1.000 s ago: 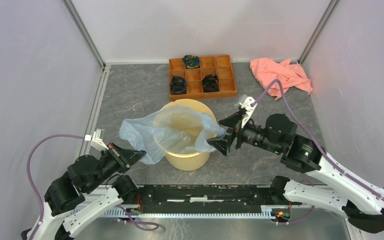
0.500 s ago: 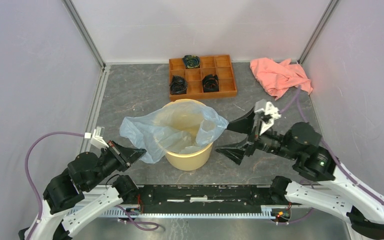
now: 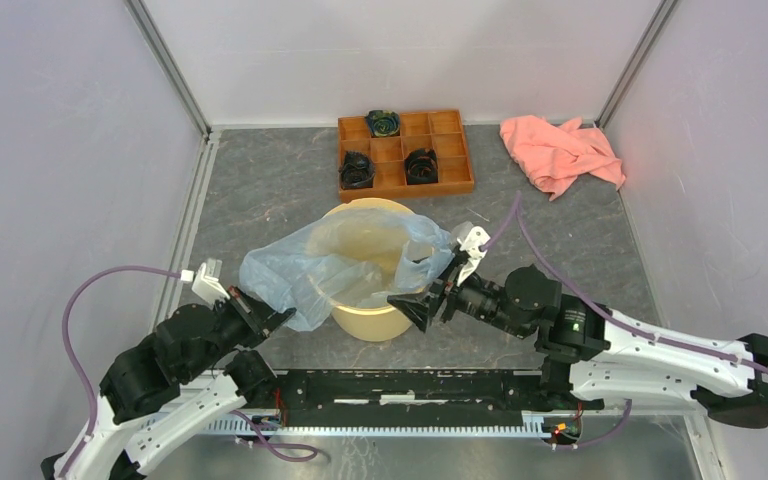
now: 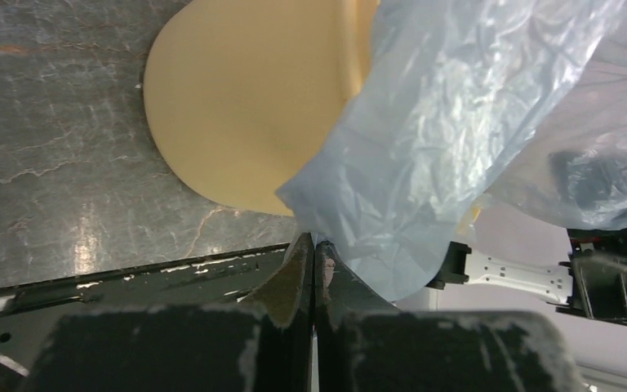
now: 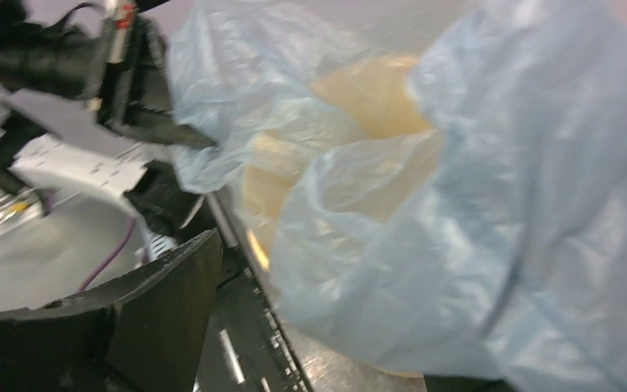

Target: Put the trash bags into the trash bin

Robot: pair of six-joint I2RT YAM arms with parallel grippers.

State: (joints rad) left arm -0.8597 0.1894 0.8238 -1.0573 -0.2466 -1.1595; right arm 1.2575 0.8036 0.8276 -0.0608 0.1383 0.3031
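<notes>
- 1 thin translucent pale blue-grey plastic bag (image 3: 310, 270) drapes over the round pale yellow plastic bucket (image 3: 370, 322), its left side hanging outside.
- Left gripper (image 3: 282, 316): clamped on the bag's left edge.
- Right gripper (image 3: 423, 284): jaws spread at the bag's right edge, gripping nothing.
- Next: pinch film only, not rim, then feed slack down inside.

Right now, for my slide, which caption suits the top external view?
Left gripper pinches the trash bag draped over the yellow bin; open right gripper at its opposite edge.
</notes>
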